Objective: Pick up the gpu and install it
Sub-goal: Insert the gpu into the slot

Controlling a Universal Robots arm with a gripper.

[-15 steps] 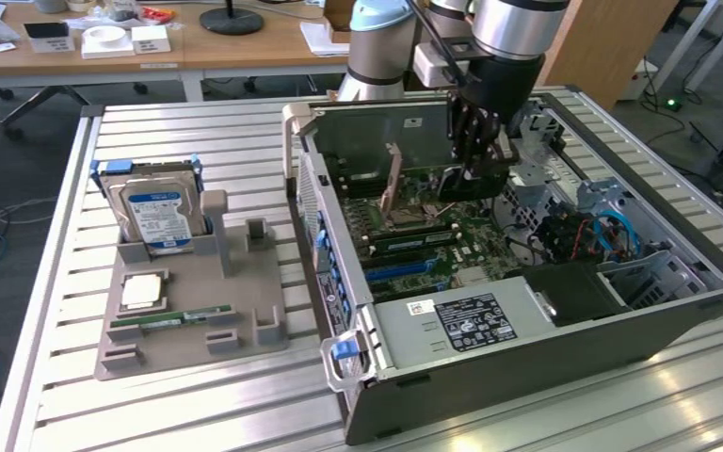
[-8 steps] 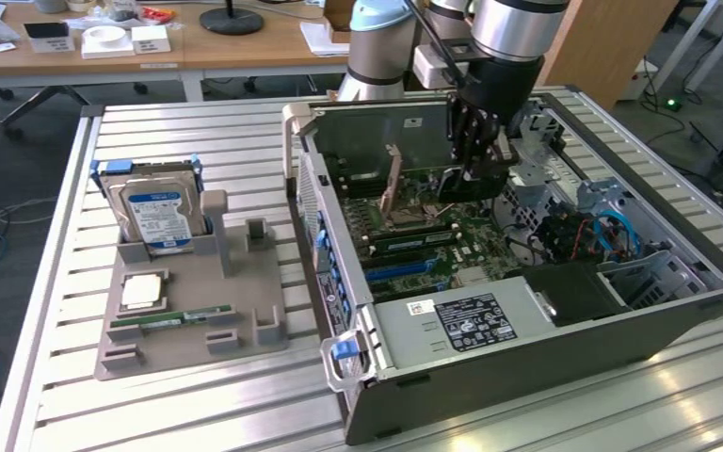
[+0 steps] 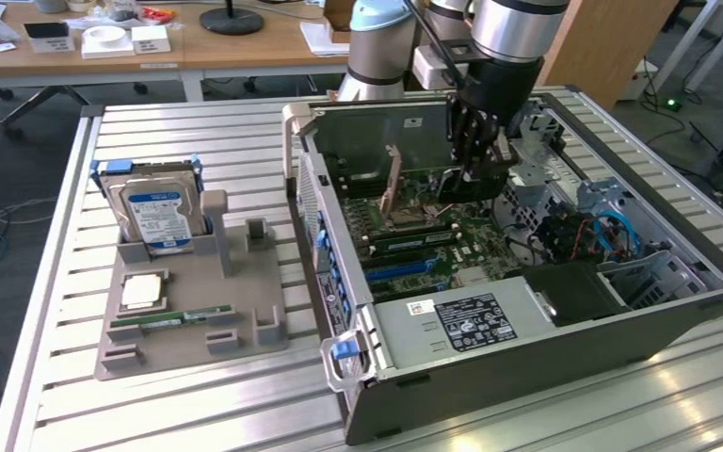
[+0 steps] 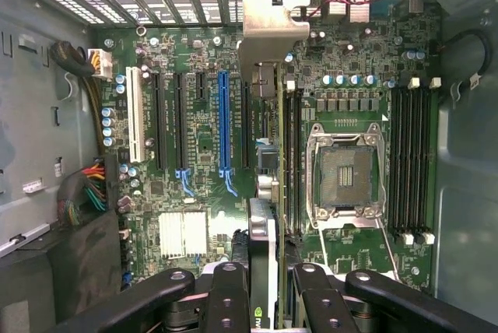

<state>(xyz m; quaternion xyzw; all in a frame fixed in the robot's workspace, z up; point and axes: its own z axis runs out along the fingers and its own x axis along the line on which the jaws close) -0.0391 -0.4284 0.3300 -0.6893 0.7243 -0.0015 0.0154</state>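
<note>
The claw (image 4: 268,296) gripped the gpu (image 4: 262,228) between its narrowed fingers (image 4: 227,294); the card hung edge-on directly beneath it inside the open computer case (image 3: 663,311), over the motherboard (image 4: 194,193); its silver bracket (image 4: 268,28) lay just beside the blue slot (image 4: 224,123).

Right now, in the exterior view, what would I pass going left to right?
Hard drive → blue latch on the computer case → gripper holding the gpu → blue cables.
</note>
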